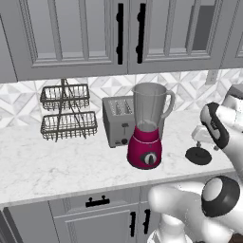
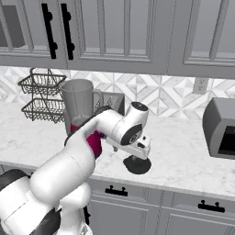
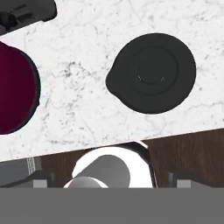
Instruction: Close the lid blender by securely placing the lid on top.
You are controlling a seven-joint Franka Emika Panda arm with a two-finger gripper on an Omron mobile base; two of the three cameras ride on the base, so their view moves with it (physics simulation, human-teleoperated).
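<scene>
Lid (image 3: 152,73): flat on counter (image 1: 61,161) beside open-topped blender (image 1: 148,124), not yet picked up; gripper (image 1: 201,138) above it, jaws apart, empty.

no text, label, brand, number or sign can be read anywhere: none on the magenta-based clear blender (image 1: 148,128), the boxy silver toaster (image 1: 117,120) or the round dark lid (image 3: 152,73).

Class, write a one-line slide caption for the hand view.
Looking down on the dark lid lying flat on the marble counter, beside the blender with its magenta base.
</scene>
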